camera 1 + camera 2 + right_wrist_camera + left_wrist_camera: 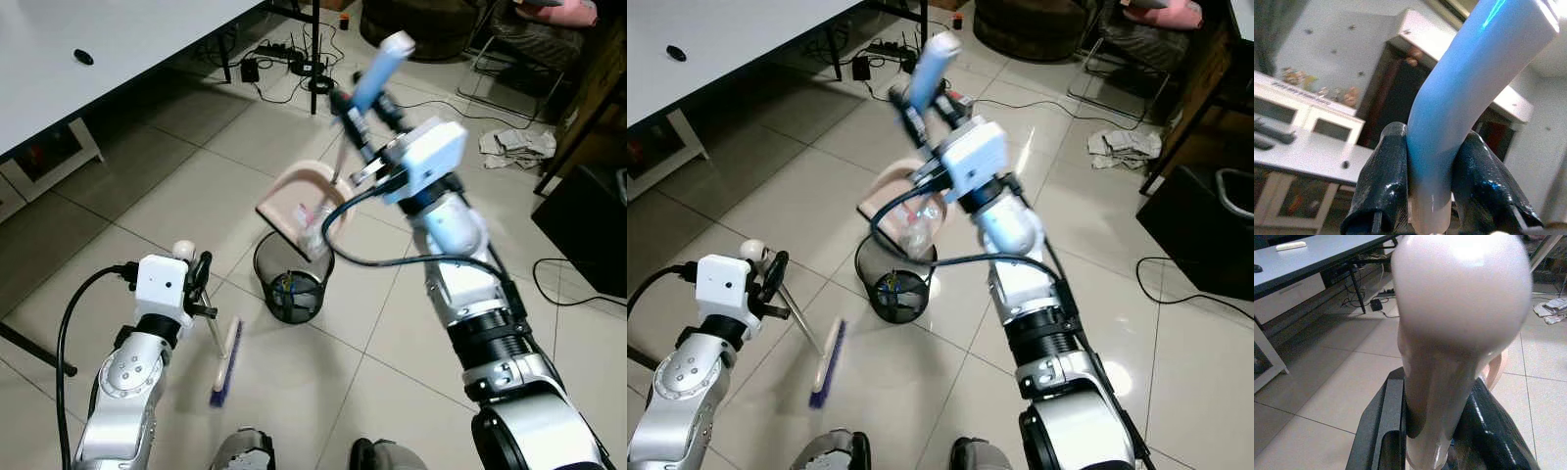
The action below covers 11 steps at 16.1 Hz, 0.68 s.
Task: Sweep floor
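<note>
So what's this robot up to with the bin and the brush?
It is sweeping up. Its right gripper grips the blue handle of a beige dustpan, tilted over a small black wire bin on the tiled floor, with a clear plastic scrap sliding off it. Its left gripper holds a broom by its pale knobbed handle, bristles down on the floor beside the bin.

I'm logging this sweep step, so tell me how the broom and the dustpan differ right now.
The broom hangs low, its blue bristles near the floor; the dustpan is raised and tipped over the black wastebasket. The left gripper clamps the broom's pale knobbed handle; the right gripper clamps the dustpan's blue handle. Both are gripped.
</note>
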Tool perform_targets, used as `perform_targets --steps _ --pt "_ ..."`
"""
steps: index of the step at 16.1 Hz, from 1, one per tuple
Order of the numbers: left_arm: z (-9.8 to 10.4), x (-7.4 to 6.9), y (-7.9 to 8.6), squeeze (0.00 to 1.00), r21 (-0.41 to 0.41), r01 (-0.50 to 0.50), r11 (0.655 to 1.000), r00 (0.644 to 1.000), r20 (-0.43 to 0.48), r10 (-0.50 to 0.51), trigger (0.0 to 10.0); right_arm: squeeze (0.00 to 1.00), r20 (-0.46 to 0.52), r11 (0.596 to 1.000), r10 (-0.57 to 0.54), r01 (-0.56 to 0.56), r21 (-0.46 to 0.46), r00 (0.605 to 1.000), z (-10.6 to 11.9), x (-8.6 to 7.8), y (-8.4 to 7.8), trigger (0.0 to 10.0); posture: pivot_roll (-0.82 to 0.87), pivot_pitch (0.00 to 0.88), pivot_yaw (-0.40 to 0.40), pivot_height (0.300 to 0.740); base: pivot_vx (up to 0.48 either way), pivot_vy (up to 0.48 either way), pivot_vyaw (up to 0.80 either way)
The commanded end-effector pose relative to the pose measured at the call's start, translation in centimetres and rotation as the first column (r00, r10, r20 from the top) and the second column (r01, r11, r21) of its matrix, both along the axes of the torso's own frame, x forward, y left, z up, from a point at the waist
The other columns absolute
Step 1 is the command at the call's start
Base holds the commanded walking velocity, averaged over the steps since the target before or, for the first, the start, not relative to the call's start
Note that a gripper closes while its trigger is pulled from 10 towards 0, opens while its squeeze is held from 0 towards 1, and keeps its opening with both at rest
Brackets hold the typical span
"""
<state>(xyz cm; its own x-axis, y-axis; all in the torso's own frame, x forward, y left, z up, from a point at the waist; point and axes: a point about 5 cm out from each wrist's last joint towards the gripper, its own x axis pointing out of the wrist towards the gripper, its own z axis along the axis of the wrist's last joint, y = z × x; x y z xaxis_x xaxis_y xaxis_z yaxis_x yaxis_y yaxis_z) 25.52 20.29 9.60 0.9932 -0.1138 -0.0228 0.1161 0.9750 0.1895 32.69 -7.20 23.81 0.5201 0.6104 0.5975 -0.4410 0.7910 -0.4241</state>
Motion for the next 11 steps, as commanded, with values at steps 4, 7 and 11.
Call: perform_targets --steps 4,7,11 --pt "0.4 0.2 -0.2 0.0 0.017 0.017 1.0 1.0 0.024 -0.017 10.0 0.0 0.114 0.996 0.062 -0.055 -0.064 0.992 1.0 -1.3 0.7 10.0 0.09 0.116 0.011 0.74 0.0 0.0 0.0" --pt "0.2 0.3 -0.4 0.0 0.021 0.025 0.999 0.999 0.023 -0.026 10.0 0.0 0.123 0.995 0.067 -0.057 -0.085 0.99 0.9 -1.3 0.7 10.0 0.08 0.107 0.008 0.74 0.0 0.0 0.0" --pt "0.1 0.3 -0.7 0.0 0.022 0.041 0.999 0.999 0.014 -0.042 10.0 0.0 0.157 0.993 -0.119 0.116 0.025 0.98 2.3 -0.4 -1.8 10.0 0.08 0.099 0.007 0.74 0.0 0.0 0.0"
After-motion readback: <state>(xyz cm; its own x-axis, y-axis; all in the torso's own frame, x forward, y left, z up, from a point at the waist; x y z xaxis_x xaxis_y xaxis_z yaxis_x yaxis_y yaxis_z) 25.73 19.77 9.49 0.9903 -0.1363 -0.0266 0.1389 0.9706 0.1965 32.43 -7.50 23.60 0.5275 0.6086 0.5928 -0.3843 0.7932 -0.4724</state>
